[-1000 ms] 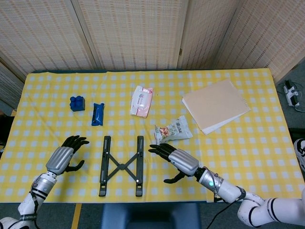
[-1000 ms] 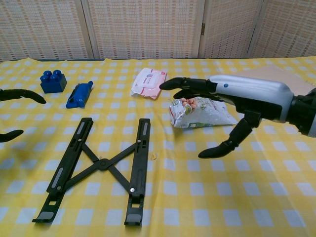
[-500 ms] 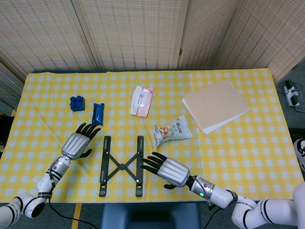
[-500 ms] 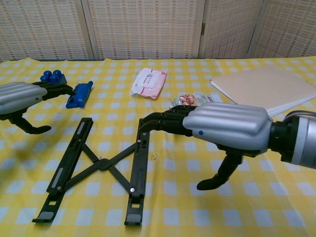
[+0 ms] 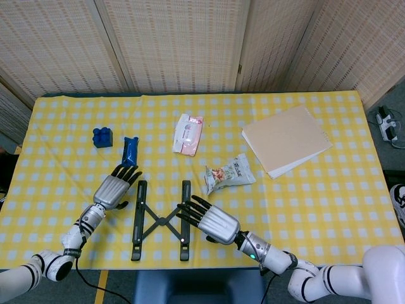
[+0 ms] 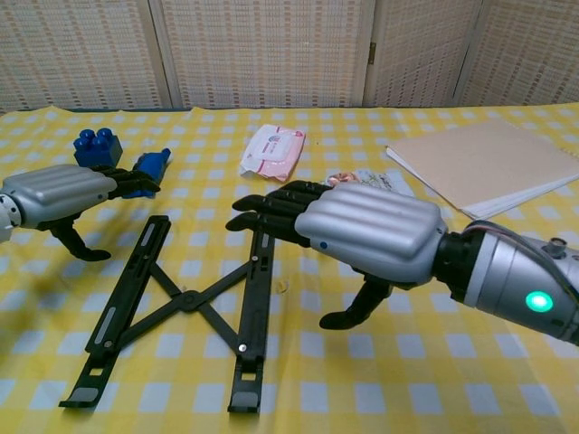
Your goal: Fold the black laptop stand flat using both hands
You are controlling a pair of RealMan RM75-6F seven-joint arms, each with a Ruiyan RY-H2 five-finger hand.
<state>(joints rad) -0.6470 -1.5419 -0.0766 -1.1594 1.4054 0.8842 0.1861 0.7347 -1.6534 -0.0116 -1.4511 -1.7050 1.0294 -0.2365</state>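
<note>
The black laptop stand (image 5: 161,220) (image 6: 177,305) lies spread on the yellow checked cloth, two rails joined by a crossed X link. My left hand (image 5: 114,187) (image 6: 65,193) hovers just left of the left rail's far end, fingers stretched out and thumb down, holding nothing. My right hand (image 5: 209,221) (image 6: 357,229) hangs beside and over the right rail, fingers extended above its upper half, thumb hanging below. It holds nothing. Its fingertips do not touch the rail.
A blue block (image 5: 102,137) and a blue packet (image 5: 130,151) lie behind the left hand. A pink wipes pack (image 5: 188,134), a snack bag (image 5: 229,172) and a tan notebook (image 5: 286,139) sit further back and right. The table's front edge runs just below the stand.
Both hands have closed in on the stand: the left moved right and forward to the left rail, the right moved left over the right rail.
</note>
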